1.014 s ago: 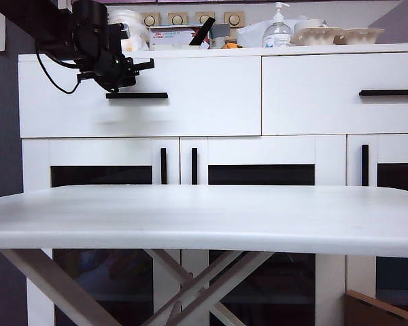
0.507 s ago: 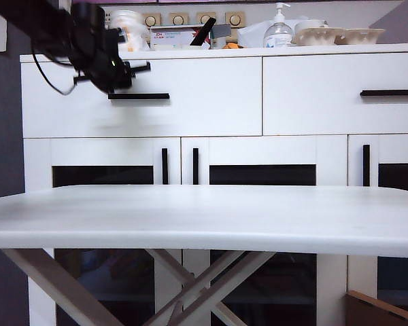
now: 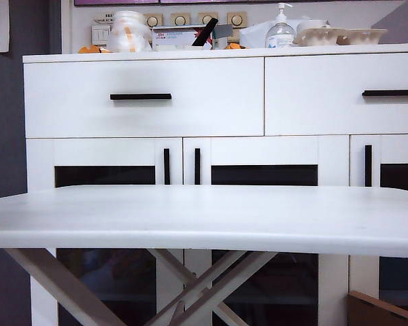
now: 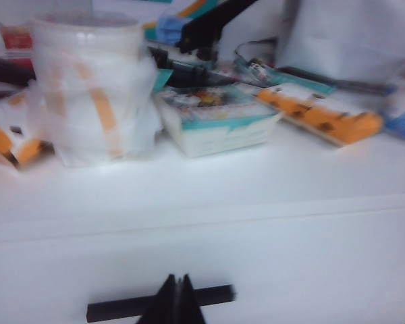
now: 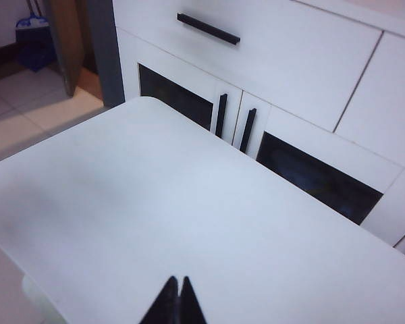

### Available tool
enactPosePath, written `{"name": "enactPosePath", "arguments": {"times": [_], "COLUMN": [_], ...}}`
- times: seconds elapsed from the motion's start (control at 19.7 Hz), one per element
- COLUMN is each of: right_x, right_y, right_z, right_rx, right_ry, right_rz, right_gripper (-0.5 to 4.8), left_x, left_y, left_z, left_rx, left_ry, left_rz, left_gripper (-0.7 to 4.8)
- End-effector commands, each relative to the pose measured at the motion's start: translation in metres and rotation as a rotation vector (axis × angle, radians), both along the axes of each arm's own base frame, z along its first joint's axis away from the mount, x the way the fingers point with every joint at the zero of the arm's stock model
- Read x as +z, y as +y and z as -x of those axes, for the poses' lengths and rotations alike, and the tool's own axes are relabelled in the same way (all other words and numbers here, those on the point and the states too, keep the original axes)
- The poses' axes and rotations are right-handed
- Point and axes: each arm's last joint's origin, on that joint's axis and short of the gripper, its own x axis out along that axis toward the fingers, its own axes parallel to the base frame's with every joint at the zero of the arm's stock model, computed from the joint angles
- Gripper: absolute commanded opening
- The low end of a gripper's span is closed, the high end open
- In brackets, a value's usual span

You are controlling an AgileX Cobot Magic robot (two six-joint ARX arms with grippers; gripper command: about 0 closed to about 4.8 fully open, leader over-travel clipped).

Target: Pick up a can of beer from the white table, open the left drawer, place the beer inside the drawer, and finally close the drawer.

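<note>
White table bare across lower frame, no beer can visible. Left drawer shut, upper left, likely with can inside. Left gripper closed empty near black handle; right gripper closed empty above table.

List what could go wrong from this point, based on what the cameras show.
1. The left gripper is shut and hangs in front of the left drawer, just by its black handle; a stray move could hook the handle and pull the closed drawer open.
2. No can of beer shows in any view, so whether it sits fully inside cannot be checked.
3. The right gripper hovers shut over the white table; dropping too low could strike it.
</note>
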Motion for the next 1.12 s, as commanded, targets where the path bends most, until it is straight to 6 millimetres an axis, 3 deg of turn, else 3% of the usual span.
{"name": "enactPosePath", "arguments": {"times": [0.05,0.35,0.51,0.56,0.71,0.86,0.96,1.12], "right_x": [-0.036,-0.104,-0.136,-0.141,-0.162,-0.165,-0.165,-0.165], "right_y": [-0.014,-0.034,-0.040,-0.041,-0.043,-0.046,-0.046,-0.046], "right_z": [0.022,0.052,0.062,0.063,0.067,0.070,0.071,0.071], "right_rx": [-0.005,-0.048,-0.050,-0.051,-0.050,-0.050,-0.050,-0.049], "right_ry": [-0.071,-0.060,-0.062,-0.059,-0.023,-0.015,-0.016,-0.015], "right_rz": [-0.056,-0.133,-0.134,-0.131,-0.108,-0.102,-0.103,-0.103], "right_gripper": [-0.06,-0.06,-0.06,-0.06,-0.05,-0.05,-0.05,-0.05], "left_x": [0.045,0.070,0.063,0.058,0.026,-0.020,-0.055,-0.100], "left_y": [-0.009,-0.002,0.019,0.023,0.036,0.048,0.055,0.059], "left_z": [0.075,0.178,0.243,0.253,0.294,0.327,0.344,0.354], "left_rx": [-0.028,-0.092,-0.104,-0.102,-0.101,-0.100,-0.047,-0.029], "left_ry": [-0.078,-0.114,-0.149,-0.147,-0.157,-0.195,-0.188,-0.151], "left_rz": [-0.071,-0.108,-0.098,-0.098,-0.094,-0.011,0.008,0.005], "left_gripper": [-0.06,-0.06,-0.06,-0.06,-0.06,-0.06,-0.06,-0.06]}}
